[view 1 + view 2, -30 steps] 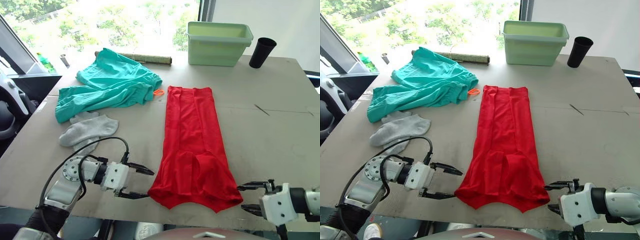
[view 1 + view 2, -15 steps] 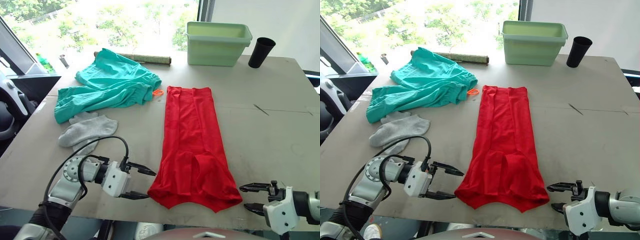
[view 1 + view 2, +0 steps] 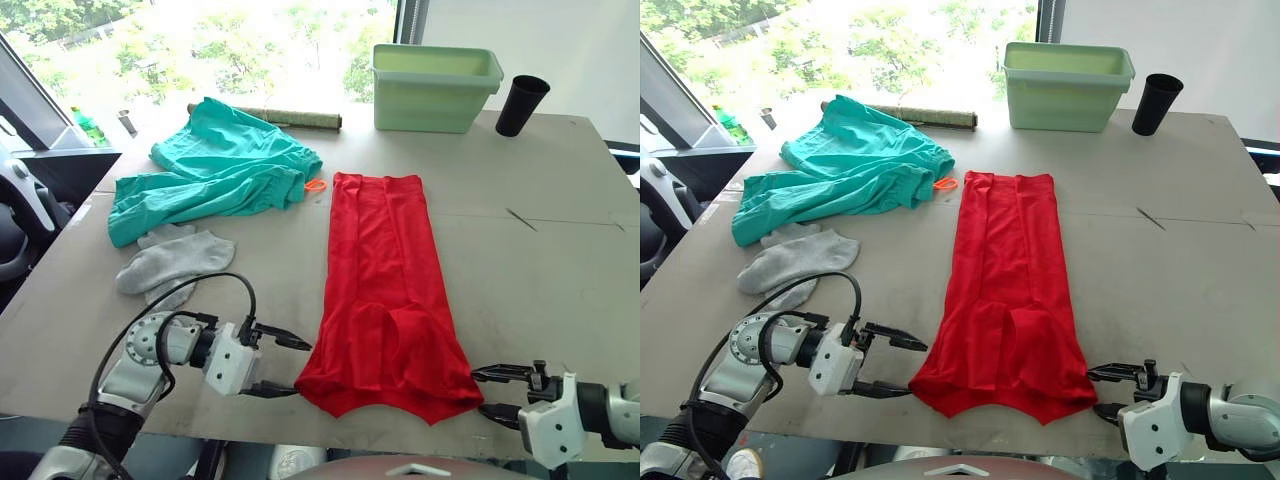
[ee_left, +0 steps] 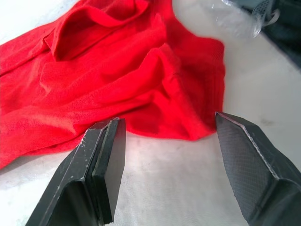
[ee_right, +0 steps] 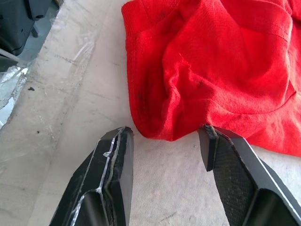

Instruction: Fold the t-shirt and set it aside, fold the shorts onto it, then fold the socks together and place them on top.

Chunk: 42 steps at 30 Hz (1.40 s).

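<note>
Approach to near end of t-shirt (image 3: 385,290), folded into long strip at table (image 3: 540,250) middle. Right gripper (image 3: 502,392) now closer to its bottom corner than half second ago, left gripper (image 3: 278,361) hardly moved at other corner. Both part open, holding nothing. Probably next: pinching both corners. Shorts (image 3: 215,170) and socks (image 3: 172,262) waiting at far left.

Head stereo pair looking forward and down over the bench (image 3: 560,250), both wrist cameras low and close, facing inward, sharing the t-shirt (image 4: 117,80) near hem
</note>
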Motion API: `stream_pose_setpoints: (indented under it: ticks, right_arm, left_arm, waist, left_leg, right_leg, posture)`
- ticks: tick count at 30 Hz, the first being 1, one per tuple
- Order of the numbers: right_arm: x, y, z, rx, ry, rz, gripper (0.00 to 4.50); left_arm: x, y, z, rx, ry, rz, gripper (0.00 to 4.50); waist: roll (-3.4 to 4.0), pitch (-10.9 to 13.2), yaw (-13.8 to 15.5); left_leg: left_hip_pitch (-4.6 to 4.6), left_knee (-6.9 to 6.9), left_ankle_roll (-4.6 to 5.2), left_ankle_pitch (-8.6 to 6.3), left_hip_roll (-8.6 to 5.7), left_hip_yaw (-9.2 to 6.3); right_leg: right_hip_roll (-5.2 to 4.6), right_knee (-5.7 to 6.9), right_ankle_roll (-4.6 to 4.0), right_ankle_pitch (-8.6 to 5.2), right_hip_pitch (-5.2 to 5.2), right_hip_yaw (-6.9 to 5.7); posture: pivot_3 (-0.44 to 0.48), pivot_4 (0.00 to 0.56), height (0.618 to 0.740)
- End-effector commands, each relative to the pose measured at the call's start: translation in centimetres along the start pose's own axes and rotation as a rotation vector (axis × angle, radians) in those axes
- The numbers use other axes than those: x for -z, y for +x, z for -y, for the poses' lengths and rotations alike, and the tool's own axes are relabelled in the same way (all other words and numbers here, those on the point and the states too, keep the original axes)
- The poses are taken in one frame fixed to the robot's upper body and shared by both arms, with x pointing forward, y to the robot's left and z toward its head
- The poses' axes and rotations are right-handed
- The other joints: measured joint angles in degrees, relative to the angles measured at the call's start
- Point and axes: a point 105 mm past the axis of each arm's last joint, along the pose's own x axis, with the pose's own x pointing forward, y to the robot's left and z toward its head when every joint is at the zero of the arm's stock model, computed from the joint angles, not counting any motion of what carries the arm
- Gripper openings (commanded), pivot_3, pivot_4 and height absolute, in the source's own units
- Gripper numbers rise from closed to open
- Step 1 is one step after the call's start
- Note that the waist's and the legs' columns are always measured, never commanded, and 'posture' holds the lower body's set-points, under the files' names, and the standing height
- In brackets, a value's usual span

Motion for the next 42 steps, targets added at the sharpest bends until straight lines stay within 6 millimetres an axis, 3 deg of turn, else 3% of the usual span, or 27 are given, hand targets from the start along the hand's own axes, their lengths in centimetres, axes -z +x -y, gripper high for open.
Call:
stream_pose_setpoints:
  ticks: [1, 6, 16, 18, 22, 23, 26, 27, 31, 36, 38, 42]
  right_arm:
    - [-0.5, 0.2, 0.1, 0.012, -0.003, 0.019, 2.39]
    - [-0.8, 0.3, 0.6, 0.030, 0.012, 0.032, 2.39]
    - [-0.7, 1.2, 1.3, 0.037, 0.038, 0.036, 2.39]
    - [-0.7, 1.5, 1.3, 0.026, 0.050, 0.043, 1.76]
    - [-0.9, 1.8, 1.3, 0.011, 0.065, 0.056, 0.30]
    - [-1.0, 1.8, 1.4, 0.011, 0.066, 0.056, 0.00]
    - [-1.4, 0.9, 1.6, -0.004, 0.124, 0.066, 0.00]
    - [-1.5, 0.5, 1.7, -0.002, 0.171, 0.072, 0.00]
    - [-2.6, -0.9, 2.6, 0.009, 0.366, 0.115, 0.00]
    - [-3.6, -2.3, 3.1, -0.071, 0.548, 0.129, 0.00]
    - [-3.9, -2.7, 4.0, -0.077, 0.606, 0.141, 0.00]
    - [-4.5, -3.0, 7.4, -0.089, 0.731, 0.210, 0.00]
  left_arm:
    - [0.1, -0.3, 0.4, 0.018, 0.004, 0.002, 3.23]
    - [-0.1, -0.4, 1.4, 0.084, -0.055, 0.017, 3.23]
    - [0.5, 2.1, 1.0, 0.095, -0.042, -0.009, 3.23]
    - [0.6, 2.3, 1.2, 0.110, -0.049, -0.012, 3.33]
    - [0.6, 2.6, 1.2, 0.126, -0.065, -0.001, 2.21]
    - [0.5, 2.6, 1.3, 0.136, -0.072, 0.001, 1.58]
    - [-0.7, 2.3, 1.8, 0.157, -0.213, 0.064, 0.23]
    - [-1.2, 2.1, 1.9, 0.172, -0.261, 0.079, 0.02]
    - [-3.7, 1.4, 1.4, 0.179, -0.506, 0.166, 0.02]
    - [-5.1, 0.5, 1.5, 0.264, -0.751, 0.218, 0.02]
    - [-5.8, -0.1, 0.8, 0.271, -0.863, 0.263, 0.02]
    - [-6.1, -2.1, -3.1, 0.228, -1.115, 0.381, 0.02]
  waist:
    - [0.00, 0.00, -0.01]
    - [-0.03, -0.02, -0.02]
    - [0.23, -0.31, 0.14]
    - [0.25, -0.37, 0.11]
    - [0.45, -0.47, 0.15]
    - [0.45, -0.47, 0.22]
    - [0.44, -0.46, 0.21]
    - [0.38, -0.44, 0.09]
    - [0.23, -0.35, -0.06]
    - [0.25, -0.32, -0.04]
    - [0.19, -0.29, -0.04]
    - [0.09, -0.05, 0.01]
  left_leg:
    - [0.00, 0.00, 0.00, 0.00, 0.01, 0.00]
    - [0.01, 0.00, 0.00, 0.00, 0.06, 0.01]
    - [0.05, 0.13, 0.00, 0.00, 0.00, 0.01]
    - [0.08, 0.13, 0.01, 0.00, 0.00, 0.01]
    - [0.10, 0.13, 0.01, 0.00, -0.02, 0.02]
    - [0.10, 0.13, 0.01, 0.00, -0.03, 0.02]
    - [0.07, 0.15, 0.03, -0.01, -0.04, -0.01]
    - [0.05, 0.16, 0.04, -0.02, -0.03, -0.01]
    - [-0.02, 0.15, 0.07, -0.04, 0.13, -0.03]
    - [0.06, 0.16, 0.06, -0.04, 0.22, -0.03]
    - [0.07, 0.16, 0.06, -0.04, 0.22, -0.03]
    - [0.02, 0.19, 0.06, -0.04, 0.24, -0.09]
  right_leg:
    - [0.00, 0.00, 0.00, 0.00, 0.00, 0.00]
    - [0.02, 0.01, 0.00, 0.00, -0.01, 0.00]
    - [0.00, 0.02, 0.01, 0.00, 0.09, 0.01]
    - [-0.01, 0.02, 0.01, 0.00, 0.12, 0.02]
    - [-0.03, 0.02, 0.01, 0.00, 0.14, 0.04]
    - [-0.04, 0.02, 0.01, 0.00, 0.14, 0.03]
    - [-0.04, 0.02, 0.00, 0.00, 0.14, 0.01]
    - [-0.04, 0.05, 0.00, 0.00, 0.14, 0.01]
    - [0.03, 0.08, 0.00, 0.00, 0.09, 0.01]
    - [0.06, 0.07, 0.16, -0.10, 0.12, -0.01]
    - [0.06, 0.06, 0.16, -0.10, 0.12, 0.00]
    - [0.09, 0.07, 0.18, -0.11, 0.04, -0.05]
  posture:
    - [0.000, 0.150, 0.740]
    - [0.000, 0.150, 0.740]
    - [0.000, 0.150, 0.740]
    - [0.000, 0.150, 0.740]
    - [0.000, 0.150, 0.740]
    - [0.000, 0.150, 0.740]
    - [0.000, 0.150, 0.740]
    - [0.000, 0.150, 0.740]
    - [0.000, 0.150, 0.740]
    - [0.000, 0.150, 0.740]
    - [0.000, 0.150, 0.740]
    - [0.000, 0.150, 0.740]
